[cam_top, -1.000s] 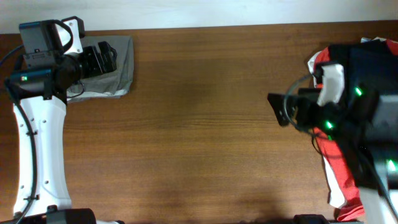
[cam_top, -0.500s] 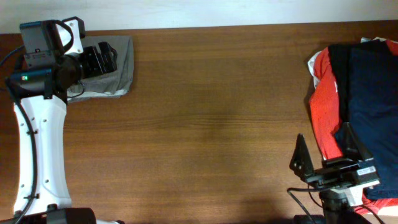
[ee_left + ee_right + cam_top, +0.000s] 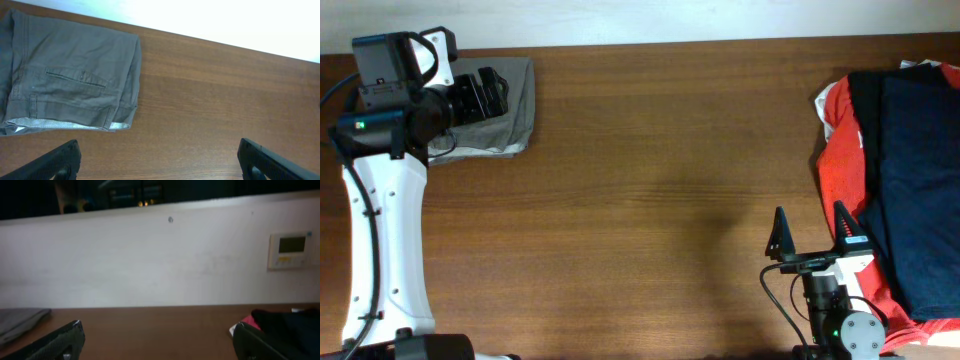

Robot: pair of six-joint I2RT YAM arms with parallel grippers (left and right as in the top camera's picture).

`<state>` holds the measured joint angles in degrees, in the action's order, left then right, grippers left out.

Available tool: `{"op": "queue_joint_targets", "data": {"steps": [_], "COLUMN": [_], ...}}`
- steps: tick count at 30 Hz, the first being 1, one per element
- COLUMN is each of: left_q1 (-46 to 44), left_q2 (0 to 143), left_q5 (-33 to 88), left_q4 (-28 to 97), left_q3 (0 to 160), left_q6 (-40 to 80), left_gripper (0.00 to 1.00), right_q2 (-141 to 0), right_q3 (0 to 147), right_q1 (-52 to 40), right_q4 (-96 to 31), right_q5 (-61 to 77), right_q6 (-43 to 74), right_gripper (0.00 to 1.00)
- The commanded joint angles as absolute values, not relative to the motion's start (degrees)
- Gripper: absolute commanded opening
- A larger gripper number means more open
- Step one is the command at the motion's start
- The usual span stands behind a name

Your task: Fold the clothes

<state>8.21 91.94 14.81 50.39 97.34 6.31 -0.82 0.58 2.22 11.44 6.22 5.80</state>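
The clothes, khaki-grey shorts [image 3: 518,100], lie folded in a flat rectangle at the table's far left corner. In the left wrist view the shorts [image 3: 70,85] show a back pocket and a pale waistband lining along the near edge. My left gripper [image 3: 498,93] hovers over the shorts, open, and its fingers [image 3: 62,157] hold nothing. My right gripper [image 3: 811,232] stands open near the front edge on the right, pointing up the table, with bare wood between its fingertips [image 3: 65,340]. The right wrist view catches the shorts [image 3: 20,320] as a grey patch far left.
A pile of red and navy garments [image 3: 900,190] covers the table's right side, just right of my right gripper; it also shows as a pile [image 3: 282,320] in the right wrist view. A white wall [image 3: 160,265] runs behind the far edge.
My right arm has swung off the red and navy pile down to the front edge, and its gripper now points up the table. The left arm and the shorts have not moved.
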Motion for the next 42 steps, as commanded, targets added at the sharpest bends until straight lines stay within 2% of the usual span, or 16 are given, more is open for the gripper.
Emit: {"op": "queue_joint_targets", "data": {"steps": [1,5,10,32,37,42], "left_q1": [8.3,8.3,8.3,8.3,8.2,4.8], "left_q2": [92.1,92.1,92.1,91.6,81.2,66.2], "left_q5": [15.2,15.2,15.2,15.2,15.2,13.5], "left_q4": [50.5,50.5,50.5,50.5,51.0,60.2], "left_q3": [97.3,97.3,97.3,97.3,97.3,95.9], "left_q6": [6.4,6.4,6.4,6.4,6.4,6.4], "left_gripper": [1.00,1.00,1.00,1.00,1.00,1.00], "right_q2": [-0.2,-0.2,-0.2,-0.2,-0.2,-0.2], "right_q3": [0.3,0.3,0.3,0.3,0.3,0.3], "right_q1": [2.2,2.2,2.2,2.2,2.2,2.2], "right_q4": [8.5,2.0,-4.4,-4.3,-4.3,-4.3], "right_q5": [5.3,5.3,1.7,1.8,1.8,1.8], "right_q6": [5.3,-1.5,-1.5,-1.9,-1.9,-1.9], "right_gripper": [0.98,0.98,0.98,0.98,0.98,0.98]}}
